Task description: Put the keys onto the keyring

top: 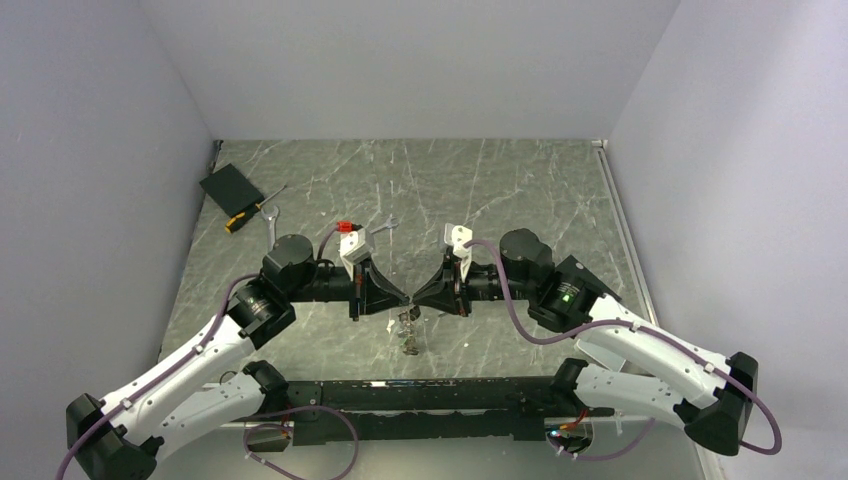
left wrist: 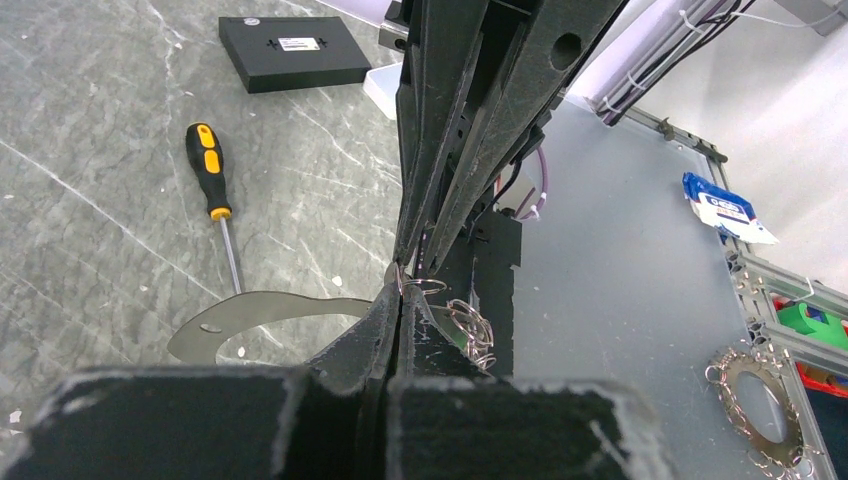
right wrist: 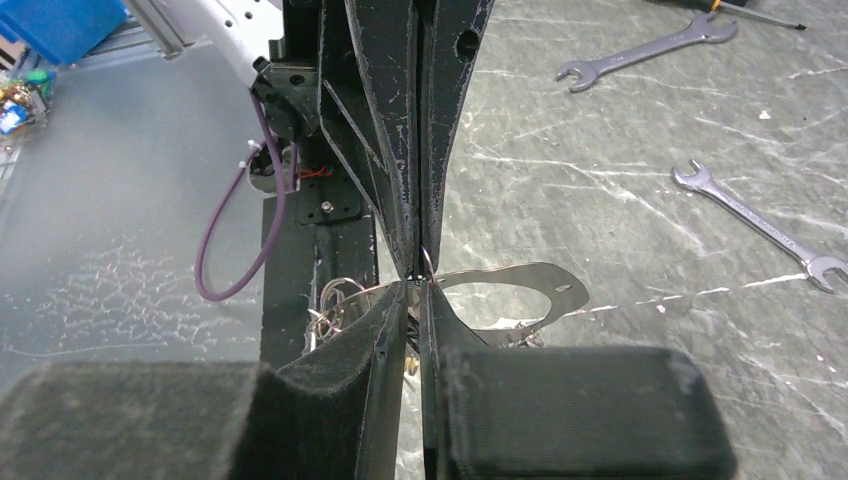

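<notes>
Worktop close-up: the left end effector (left wrist: 398, 296) was clamped shut on the keyring (left wrist: 260, 310), whose hoop hung just beside it. Tip-to-tip against it, the right end effector (right wrist: 413, 296) was seen at a narrow slit; its hold could not be told. The wire would best be gripped squarely, untwisted.

Desk (top: 520, 180): grey marbled top. Far-left corner has a flat black box (top: 231, 186), with an orange-and-black screwdriver (top: 254, 209) just beside it and a silver wrench (top: 273, 224) next to that. A second wrench (top: 386, 228) lies nearer centre.
</notes>
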### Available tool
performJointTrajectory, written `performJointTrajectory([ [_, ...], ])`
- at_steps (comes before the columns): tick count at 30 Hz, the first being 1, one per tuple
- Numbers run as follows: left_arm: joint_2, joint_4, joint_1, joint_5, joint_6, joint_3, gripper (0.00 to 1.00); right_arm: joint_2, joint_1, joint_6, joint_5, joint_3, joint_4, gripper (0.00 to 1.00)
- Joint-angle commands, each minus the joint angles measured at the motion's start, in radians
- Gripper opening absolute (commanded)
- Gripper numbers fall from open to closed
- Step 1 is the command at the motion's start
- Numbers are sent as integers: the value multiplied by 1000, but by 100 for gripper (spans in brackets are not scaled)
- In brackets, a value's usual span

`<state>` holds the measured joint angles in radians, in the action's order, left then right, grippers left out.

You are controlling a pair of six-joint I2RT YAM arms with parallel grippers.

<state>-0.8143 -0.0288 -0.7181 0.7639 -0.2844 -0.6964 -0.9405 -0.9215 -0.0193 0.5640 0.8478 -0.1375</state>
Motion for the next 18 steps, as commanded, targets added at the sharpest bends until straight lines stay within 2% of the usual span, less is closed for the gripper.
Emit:
performJointTrajectory([
  [1, 24, 80, -1, 40, -6, -9, 0, -10, 1, -5, 35, 36, 69, 14],
  [9, 25, 74, -1, 32, -3, -9, 0, -7, 1, -8, 59, 31, 72, 21],
  [18, 26, 83, 0, 35, -5, -6, 0, 1, 1, -13, 84, 19, 85, 20],
])
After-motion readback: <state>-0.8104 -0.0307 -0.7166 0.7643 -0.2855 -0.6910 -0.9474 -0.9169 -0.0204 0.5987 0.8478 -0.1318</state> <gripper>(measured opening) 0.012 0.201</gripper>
